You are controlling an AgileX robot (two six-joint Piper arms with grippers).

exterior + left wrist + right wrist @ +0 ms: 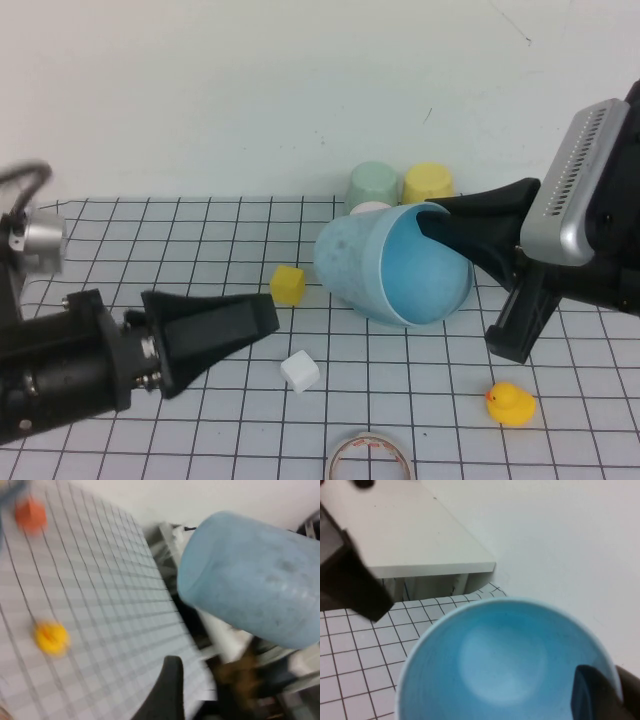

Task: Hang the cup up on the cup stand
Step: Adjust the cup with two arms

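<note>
The light blue cup (385, 265) hangs on its side above the grid mat, its mouth turned toward the right arm. My right gripper (432, 215) is shut on the cup's upper rim; in the right wrist view one finger (592, 695) sits inside the blue bowl of the cup (495, 670) and the other outside the wall. My left gripper (270, 315) is high above the mat at the left, open and holding nothing, pointing at the cup's base from a short way off. The left wrist view shows the cup (250, 575) apart from one dark finger (170, 690). The cup stand is out of view.
A mint green cup (372, 185) and a yellow cup (428, 183) stand upside down behind the held cup. On the mat lie a yellow cube (288, 284), a white cube (300, 371), a yellow duck (511, 404) and a tape roll (369, 458) at the front edge.
</note>
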